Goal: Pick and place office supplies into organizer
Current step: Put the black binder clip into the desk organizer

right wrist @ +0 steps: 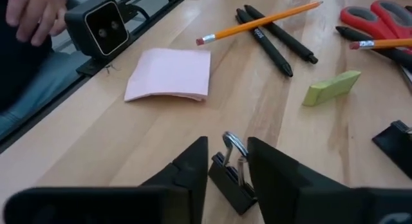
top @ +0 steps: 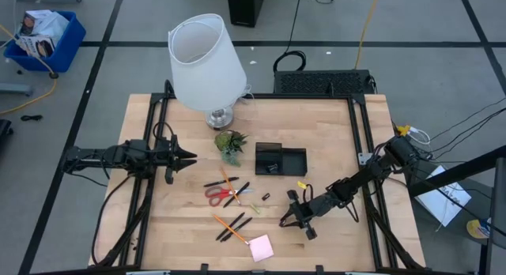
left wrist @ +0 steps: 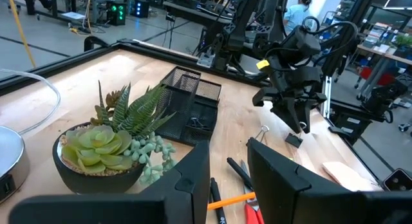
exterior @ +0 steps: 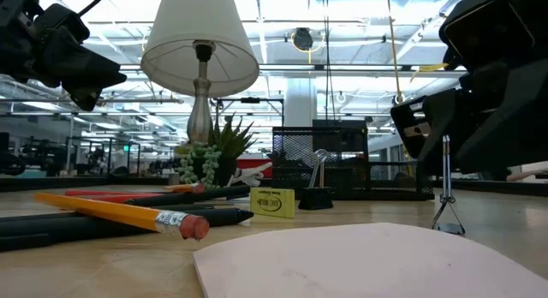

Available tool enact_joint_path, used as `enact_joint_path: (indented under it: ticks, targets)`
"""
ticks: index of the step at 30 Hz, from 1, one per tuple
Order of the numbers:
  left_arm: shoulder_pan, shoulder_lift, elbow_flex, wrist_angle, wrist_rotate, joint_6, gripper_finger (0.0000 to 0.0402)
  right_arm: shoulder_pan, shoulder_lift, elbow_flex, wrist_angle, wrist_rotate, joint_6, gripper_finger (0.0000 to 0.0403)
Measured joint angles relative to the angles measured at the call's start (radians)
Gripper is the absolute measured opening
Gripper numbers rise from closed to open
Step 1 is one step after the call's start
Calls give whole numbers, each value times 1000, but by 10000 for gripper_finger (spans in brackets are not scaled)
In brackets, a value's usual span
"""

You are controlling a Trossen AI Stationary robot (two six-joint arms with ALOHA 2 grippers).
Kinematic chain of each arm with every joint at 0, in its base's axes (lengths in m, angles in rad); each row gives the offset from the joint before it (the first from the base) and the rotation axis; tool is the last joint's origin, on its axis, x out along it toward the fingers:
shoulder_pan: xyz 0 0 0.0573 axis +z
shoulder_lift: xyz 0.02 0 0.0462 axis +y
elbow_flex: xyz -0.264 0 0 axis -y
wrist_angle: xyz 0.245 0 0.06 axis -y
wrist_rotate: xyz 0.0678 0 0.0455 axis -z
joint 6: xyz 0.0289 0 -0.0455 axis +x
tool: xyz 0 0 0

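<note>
Closest to the front edge of the table is the pink sticky-note pad (top: 261,247), lying flat on the wood with nothing on it. Just behind it are an orange pencil (top: 228,225) and two black pens (top: 237,227) in a loose bunch.

To the right of those, the right gripper (top: 289,218) is down low over the table, and its wrist camera shows the two fingers pinched in close on either side of a small black binder clip (right wrist: 230,174), with the clip's wire handle poking up between them. They are still closing on the clip, which sits on the wood. A yellow-green eraser (right wrist: 332,87) lies a bit past it, with another dark clip (right wrist: 395,140) nearby.

Further back, the red-handled scissors (top: 218,193) sit among a few more pens and a pencil in the middle of the table.

Beyond that, the black mesh organizer (top: 280,159) stands right of the little succulent plant (top: 230,145), with a couple of small clips already in one compartment. The left gripper (top: 190,157) hangs above the table left of the plant, its jaws a narrow gap apart and nothing between them.

The white-shaded lamp (top: 205,63) is at the far edge.
</note>
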Motion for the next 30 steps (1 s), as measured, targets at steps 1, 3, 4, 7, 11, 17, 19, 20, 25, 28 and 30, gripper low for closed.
enact_joint_path:
  ticks: [1, 3, 4, 7, 11, 17, 19, 20, 25, 28, 30]
  targets:
    - [0, 0, 0, 0, 0, 0, 108, -1, 0, 0, -1, 0, 0, 89]
    - [0, 0, 0, 0, 0, 0, 108, -3, 0, 0, -1, 0, 0, 75]
    - [0, 0, 0, 0, 0, 0, 108, -3, 0, 0, -1, 0, 0, 69]
    - [0, 0, 0, 0, 0, 0, 108, -3, 0, 0, -1, 0, -12, 47]
    - [0, 0, 0, 0, 0, 0, 108, -2, 0, 0, -3, -1, -48, 19]
    - [0, 0, 0, 0, 0, 0, 108, -5, 0, 0, -3, 4, -56, 10]
    - [0, 0, 0, 0, 0, 0, 108, -15, 0, 0, 2, 7, -55, 13]
    - [0, 0, 0, 0, 0, 0, 108, -21, 0, 0, 12, 8, -53, 13]
    - [0, 0, 0, 0, 0, 0, 108, -64, 0, 0, 110, 10, -97, 14]
    - [0, 0, 0, 0, 0, 0, 108, -102, 0, 0, 184, 10, -176, 15]
    - [0, 0, 0, 0, 0, 0, 108, -129, 0, 0, 232, 29, -236, 15]
